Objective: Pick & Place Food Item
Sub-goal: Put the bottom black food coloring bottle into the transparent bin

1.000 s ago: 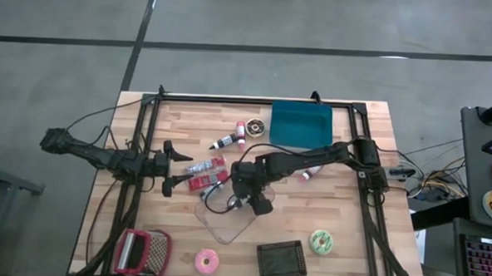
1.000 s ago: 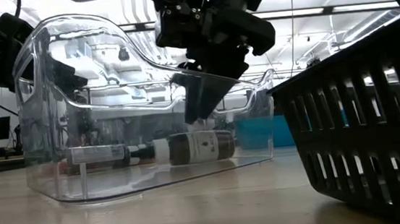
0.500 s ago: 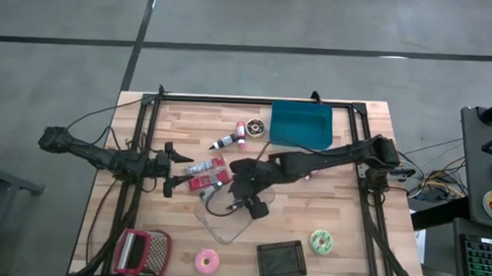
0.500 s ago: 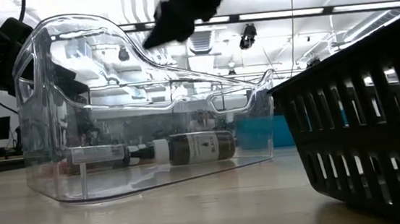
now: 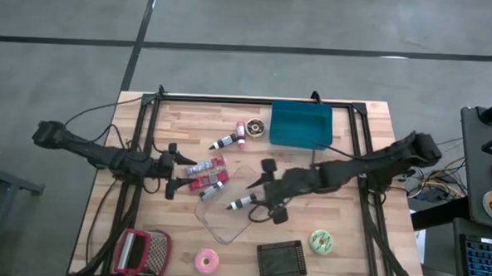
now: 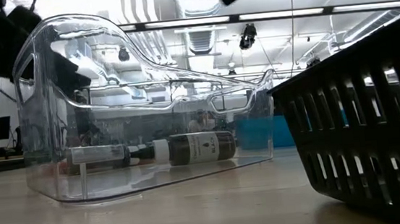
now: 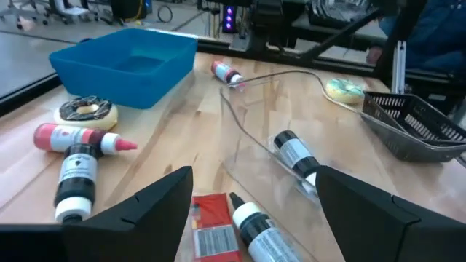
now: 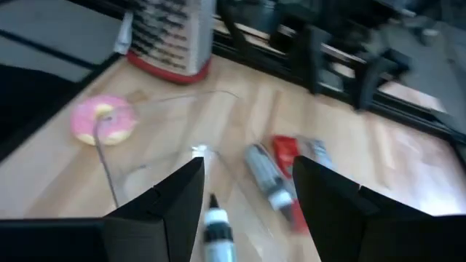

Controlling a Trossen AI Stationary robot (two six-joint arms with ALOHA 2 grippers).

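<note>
Fingers of right gripper (image 5: 269, 190) parted and empty, now withdrawn clear of dark white-capped bottle (image 5: 242, 203) left inside clear plastic bin (image 5: 212, 220); placement apparently complete.

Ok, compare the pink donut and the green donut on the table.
The pink donut has pink icing; the green donut has green. The pink one lies beside the red-rimmed grater, the green one beside the black basket. Both are small iced rings lying flat on the wooden table, untouched by either gripper.
</note>
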